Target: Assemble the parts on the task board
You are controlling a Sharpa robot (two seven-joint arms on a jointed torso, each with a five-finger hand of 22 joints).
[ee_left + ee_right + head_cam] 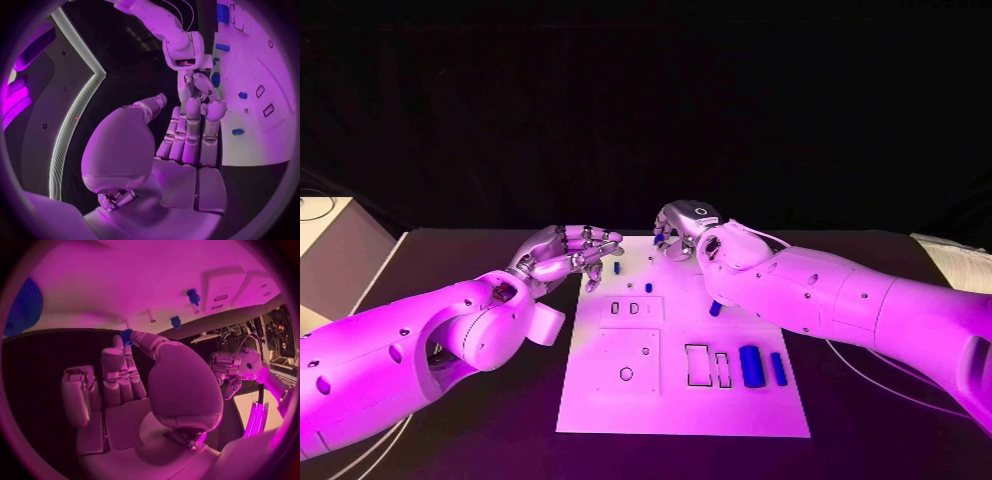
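The white task board (682, 400) lies in the middle of the black table. My right hand (684, 226) is down at the board's far edge, thumb and a finger pinching a small blue part (125, 335). My left hand (568, 250) is at the board's far left corner, fingers bent and side by side (194, 131), holding nothing. A large blue cylinder (751, 366) and a thinner blue one (777, 368) lie near the board's right edge. Small blue parts stand on the board (617, 267) (649, 287), and another (715, 308) shows beside my right forearm.
Raised white blocks with slots (633, 309) and a round hole (626, 373) sit on the board's left half; empty rectangular outlines (698, 365) lie next to the cylinders. A pale box (329, 250) stands off the table's left side. Cables (877, 375) trail under my right arm.
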